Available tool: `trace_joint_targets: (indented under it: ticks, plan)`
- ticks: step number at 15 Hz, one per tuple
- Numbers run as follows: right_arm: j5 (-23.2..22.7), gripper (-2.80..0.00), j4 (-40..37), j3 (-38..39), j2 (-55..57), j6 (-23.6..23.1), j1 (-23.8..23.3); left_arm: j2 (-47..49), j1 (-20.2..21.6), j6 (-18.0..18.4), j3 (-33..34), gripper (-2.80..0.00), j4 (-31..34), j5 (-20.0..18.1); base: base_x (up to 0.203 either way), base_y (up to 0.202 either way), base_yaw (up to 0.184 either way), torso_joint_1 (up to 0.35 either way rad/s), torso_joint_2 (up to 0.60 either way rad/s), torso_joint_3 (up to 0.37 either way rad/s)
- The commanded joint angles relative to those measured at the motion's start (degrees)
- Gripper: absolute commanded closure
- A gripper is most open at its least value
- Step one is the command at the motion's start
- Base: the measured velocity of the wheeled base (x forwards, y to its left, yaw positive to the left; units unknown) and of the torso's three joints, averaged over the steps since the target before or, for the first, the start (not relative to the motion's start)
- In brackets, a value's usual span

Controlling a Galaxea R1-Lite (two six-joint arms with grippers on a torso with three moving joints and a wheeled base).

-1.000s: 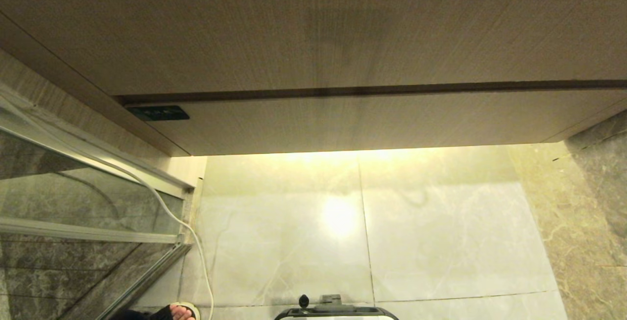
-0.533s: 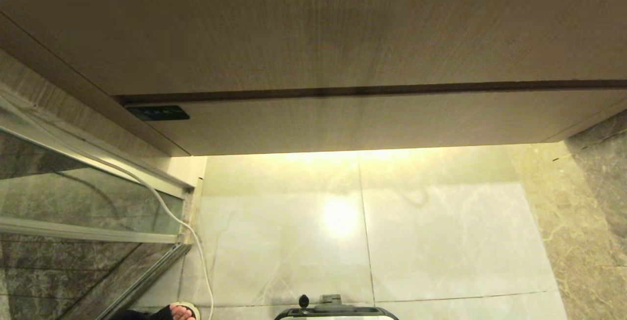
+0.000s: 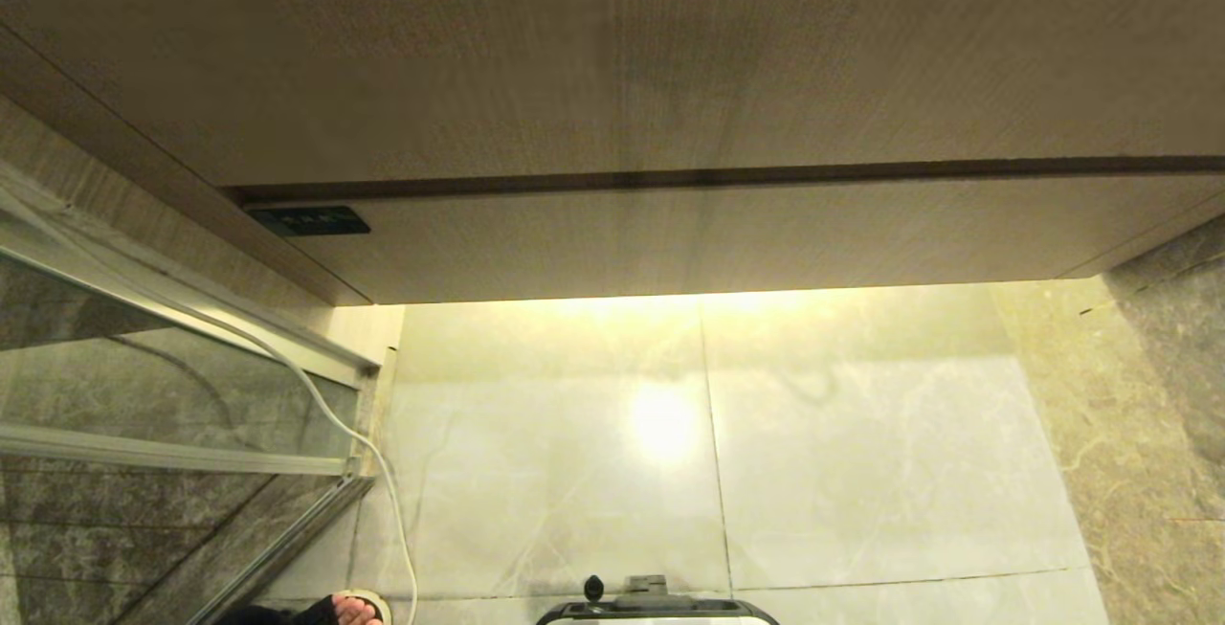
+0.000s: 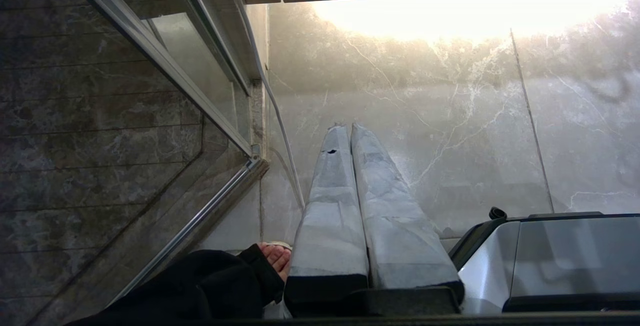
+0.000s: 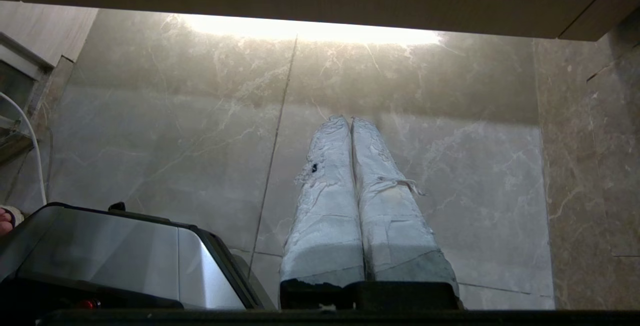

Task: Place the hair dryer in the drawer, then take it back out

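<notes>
The hair dryer is out of view in every frame. The vanity's plain grey-brown wood-grain front (image 3: pixel 612 51) fills the top of the head view; the drawer shows only as this flush, shut front, with a dark seam (image 3: pixel 727 174) below it. Neither gripper appears in the head view. My left gripper (image 4: pixel 348 127) hangs low over the pale marble floor (image 4: pixel 450 116), its white-wrapped fingers (image 4: pixel 330 191) pressed together on nothing. My right gripper (image 5: pixel 349 119) hangs the same way over the floor, shut and empty.
A glass shower partition (image 3: pixel 144 386) with a metal frame stands at the left, and a white cable (image 3: pixel 383 472) runs down beside it. A person's foot (image 3: pixel 349 609) rests by my base (image 3: pixel 660 611). A dark marble wall (image 3: pixel 1168 395) closes the right. A black plate (image 3: pixel 308 220) sits on the vanity's front.
</notes>
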State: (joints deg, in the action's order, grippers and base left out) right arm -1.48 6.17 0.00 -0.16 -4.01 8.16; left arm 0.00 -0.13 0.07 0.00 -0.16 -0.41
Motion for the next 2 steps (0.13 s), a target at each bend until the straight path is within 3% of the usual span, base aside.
trace_joint_targets:
  ticks: [1,2]
  plan:
    - [0.0,0.0,0.1,2.3,-2.1,0.1,0.0,0.0,0.0,0.0,0.1,0.0,0.0,0.0,0.0,0.0,0.0,0.0,0.0,0.0]
    - [0.0,0.0,0.1,2.3,-2.1,0.0,0.0,0.0,0.0,0.0,0.0,0.0,0.0,0.0,0.0,0.0,0.0,0.0,0.0,0.0]
